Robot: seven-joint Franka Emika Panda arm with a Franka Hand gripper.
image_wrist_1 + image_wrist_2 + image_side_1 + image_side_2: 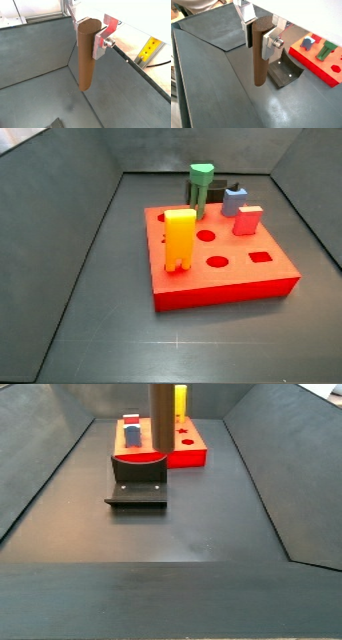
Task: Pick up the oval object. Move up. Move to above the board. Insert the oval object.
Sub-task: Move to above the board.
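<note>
I see a dark grey floor [201,524] walled in by sloping dark panels [80,218] on all sides. The board [221,278] sits on that floor, red and thick, with round and square holes showing in its top face; in a wrist view it lies off beyond the fixture [284,72], which stands on the floor just beside it. Standing on the board are a yellow-orange peg [178,240], a green peg [202,184], a pink-red peg [247,220] and a small blue piece [235,199].

The gripper [90,37] hangs above the floor, clear of the board. Its jaws are clamped on the oval object [85,55]: in both wrist views a silver finger [271,42] presses flat against the upper part of the brown peg, whose top reaches just above the finger. The peg hangs upright from that grip, most of its length below the finger, its rounded lower end off the floor.

In a side view the oval object [160,414] rises past the picture's top edge, next to the yellow-orange peg.
</note>
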